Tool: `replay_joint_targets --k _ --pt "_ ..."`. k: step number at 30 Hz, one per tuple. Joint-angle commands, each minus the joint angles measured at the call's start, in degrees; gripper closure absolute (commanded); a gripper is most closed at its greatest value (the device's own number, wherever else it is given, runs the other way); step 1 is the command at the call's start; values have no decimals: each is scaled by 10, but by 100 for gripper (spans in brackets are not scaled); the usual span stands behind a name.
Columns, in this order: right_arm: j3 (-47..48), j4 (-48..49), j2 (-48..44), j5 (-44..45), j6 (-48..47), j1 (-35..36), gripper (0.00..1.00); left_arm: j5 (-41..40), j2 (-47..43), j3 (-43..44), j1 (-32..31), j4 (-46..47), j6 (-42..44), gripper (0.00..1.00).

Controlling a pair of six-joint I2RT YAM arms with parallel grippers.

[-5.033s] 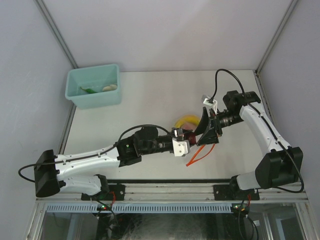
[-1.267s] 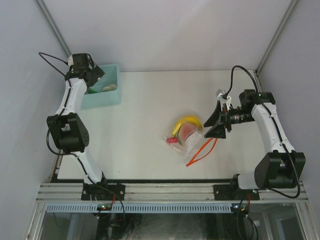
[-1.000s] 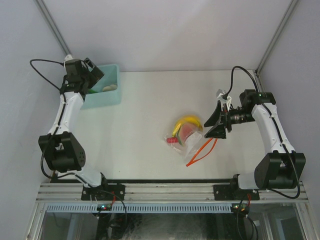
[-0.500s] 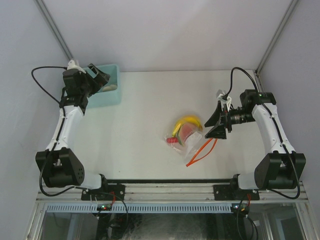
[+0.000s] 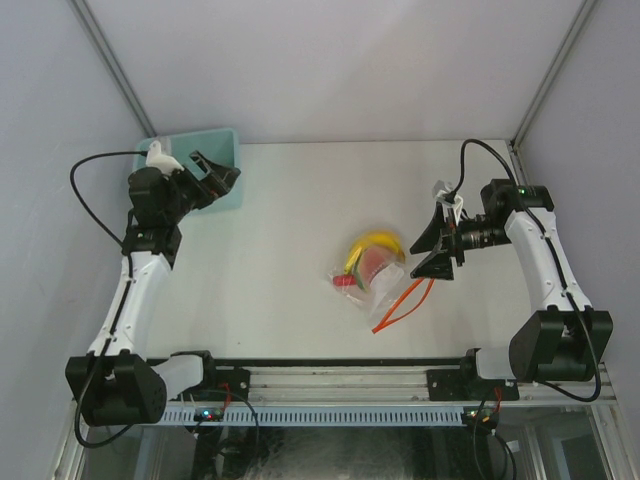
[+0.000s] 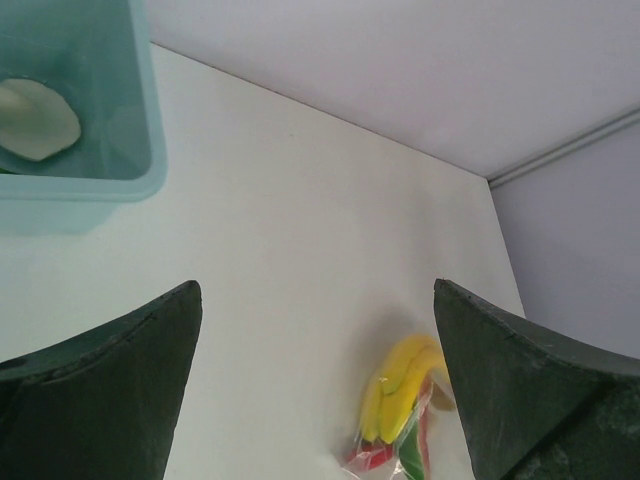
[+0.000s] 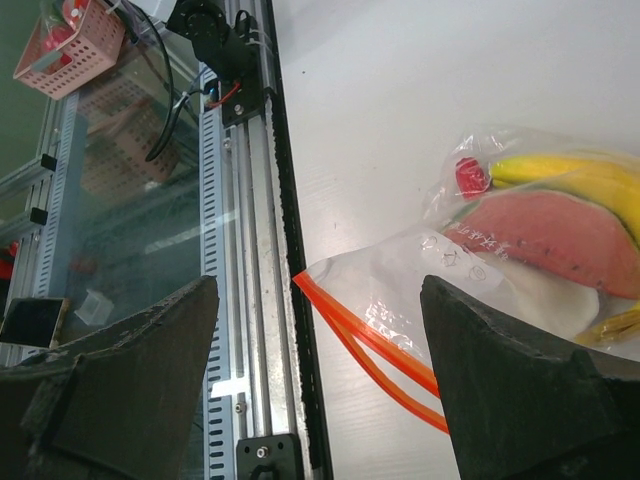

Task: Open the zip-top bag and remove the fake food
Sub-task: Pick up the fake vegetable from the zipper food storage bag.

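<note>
L jaws (image 5: pixel 217 172) wide open, holding nothing, hanging over the near-right corner of the teal plastic bin (image 5: pixel 190 140) at approx 10 o'clock on the white desk (image 5: pixel 290 220). R jaws (image 5: pixel 420 256) also well apart, empty, touching nothing, tips aimed at 9 o'clock toward the clear crinkly zip-top bag (image 5: pixel 378 285), which lies flat just right of desk centre; the R jaws sit near it at its 3 o'clock, with a gap between.

Counts: 2 arms, 1 bag, 1 bin. Inside the bag: 1 curved yellow banana (image 7: pixel 560 168) at the 12 o'clock end, 1 red wedge-shaped slice (image 7: pixel 550 232) touching it, 1 small red piece (image 7: pixel 468 178) at 9 o'clock. Red-orange zip strip (image 7: pixel 370 345) at the bag's 5 o'clock end, its two tracks parted. In the bin: 1 whitish oval piece (image 6: pixel 35 120); rest of the bin's contents hidden by the L arm.

Past the desk's near edge: metal rail w/ cables (image 7: pixel 235 90), pink mesh basket (image 7: pixel 60 50).
</note>
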Motion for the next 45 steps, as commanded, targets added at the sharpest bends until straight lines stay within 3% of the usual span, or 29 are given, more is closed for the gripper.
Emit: replay_joint_targets --k 1,9,16,25,31,35,39,45 --pt "4 8 -24 -6 -13 -2 18 -7 -45 -10 -44 5 36 0" --pt "4 13 -35 1 -15 -2 19 -53 -84 -26 -131 -13 71 0" --pt "4 15 -40 9 -16 -2 18 -76 -130 -66 -162 -1 71 0" --pt "3 25 -61 28 -12 -1 18 -40 -228 -207 -162 143 13 0" --pt "-18 57 -81 35 -10 -1 18 6 -236 -253 -162 186 -18 0" --pt "-47 87 -105 54 -29 7 14 13 -238 -266 -168 188 -22 0" --pt "-83 124 -134 65 -63 10 0 5 -232 -275 -193 190 -18 0" --pt "-123 134 -168 67 -153 11 0 -22 -204 -293 -242 220 -22 1"
